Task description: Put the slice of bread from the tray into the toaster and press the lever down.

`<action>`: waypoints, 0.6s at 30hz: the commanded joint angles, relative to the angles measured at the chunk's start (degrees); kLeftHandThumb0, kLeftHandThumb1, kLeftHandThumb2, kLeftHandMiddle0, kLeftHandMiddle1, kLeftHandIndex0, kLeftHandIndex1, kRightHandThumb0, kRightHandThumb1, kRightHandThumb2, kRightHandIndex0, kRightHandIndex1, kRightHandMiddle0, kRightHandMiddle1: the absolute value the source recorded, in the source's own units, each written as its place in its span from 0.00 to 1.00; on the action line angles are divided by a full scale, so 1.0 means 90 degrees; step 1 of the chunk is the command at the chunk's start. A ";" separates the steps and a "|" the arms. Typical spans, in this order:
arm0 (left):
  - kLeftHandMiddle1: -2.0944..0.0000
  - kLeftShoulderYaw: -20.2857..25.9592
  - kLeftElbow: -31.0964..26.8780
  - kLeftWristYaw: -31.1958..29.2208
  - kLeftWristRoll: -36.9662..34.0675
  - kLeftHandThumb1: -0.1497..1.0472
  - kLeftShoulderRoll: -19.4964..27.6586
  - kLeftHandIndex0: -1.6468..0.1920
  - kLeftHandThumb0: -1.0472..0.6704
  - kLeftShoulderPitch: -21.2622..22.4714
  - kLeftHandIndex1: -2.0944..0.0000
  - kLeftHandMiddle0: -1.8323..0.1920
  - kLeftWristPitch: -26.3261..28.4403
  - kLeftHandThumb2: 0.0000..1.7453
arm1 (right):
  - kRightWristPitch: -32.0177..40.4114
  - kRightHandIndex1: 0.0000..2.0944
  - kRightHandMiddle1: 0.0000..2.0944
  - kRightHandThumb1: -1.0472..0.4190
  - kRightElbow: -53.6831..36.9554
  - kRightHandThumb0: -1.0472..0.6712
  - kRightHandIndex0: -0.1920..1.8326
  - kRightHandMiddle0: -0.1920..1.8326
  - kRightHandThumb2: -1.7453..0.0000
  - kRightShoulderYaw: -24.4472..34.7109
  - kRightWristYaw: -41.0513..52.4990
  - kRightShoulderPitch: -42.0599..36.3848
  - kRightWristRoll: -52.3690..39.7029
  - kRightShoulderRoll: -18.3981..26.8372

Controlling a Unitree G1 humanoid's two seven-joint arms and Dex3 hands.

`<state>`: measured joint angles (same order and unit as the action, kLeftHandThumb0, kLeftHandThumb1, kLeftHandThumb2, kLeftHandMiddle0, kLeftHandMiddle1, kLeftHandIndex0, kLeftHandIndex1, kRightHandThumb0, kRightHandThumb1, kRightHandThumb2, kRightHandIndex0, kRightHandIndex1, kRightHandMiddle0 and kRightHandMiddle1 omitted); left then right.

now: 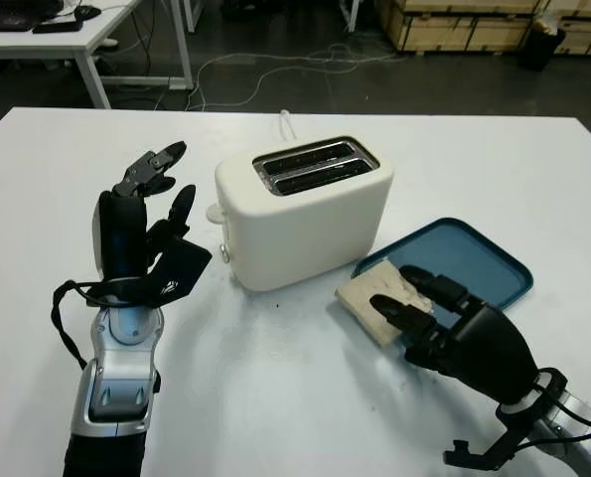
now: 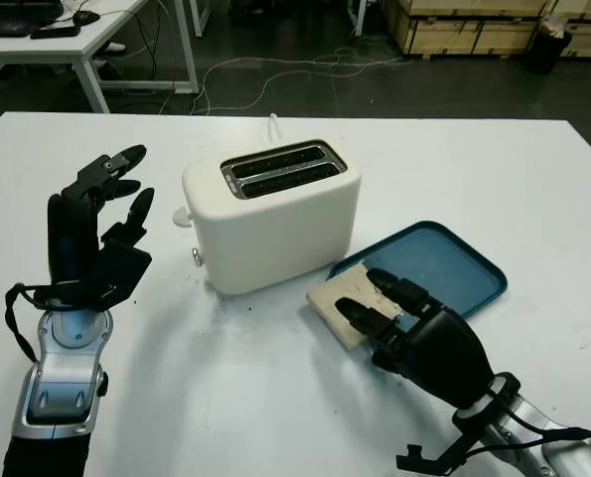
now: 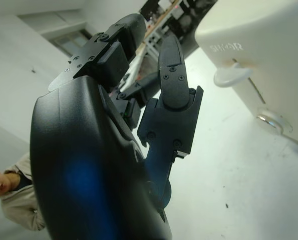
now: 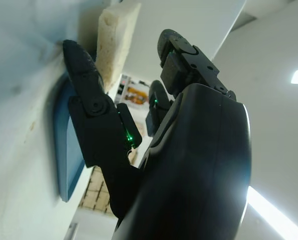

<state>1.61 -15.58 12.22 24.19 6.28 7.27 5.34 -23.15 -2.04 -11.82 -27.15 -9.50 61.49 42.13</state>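
While half off the tray (image 1: 474,260), bread (image 1: 372,296) lies close to right-hand fingers (image 1: 399,313).

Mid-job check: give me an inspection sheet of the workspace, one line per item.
Surface: white table, bare around the work.
Job's things: cream two-slot toaster, slots empty, side lever up; pale bread slice half off the blue plastic tray, lying on its near-left rim.
Clutter: nothing seen.
Hands: right hand over the bread, fingers open close to it, not lifted; left hand open, raised left of the toaster.
Cables: white toaster cord behind; loose cables on floor.
Surroundings: white desk, wooden crates.
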 commanded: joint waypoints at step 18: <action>0.64 -0.0059 -0.0168 0.0076 0.0163 0.89 -0.0028 0.52 0.41 0.0069 0.96 0.65 0.0133 0.23 | 0.0586 0.00 0.00 0.14 0.0101 0.35 0.22 0.25 1.00 -0.0236 0.0382 0.0076 0.0090 -0.0512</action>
<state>1.12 -15.98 12.31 24.79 6.26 7.27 5.83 -18.79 -2.03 -13.44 -23.69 -9.26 61.74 37.83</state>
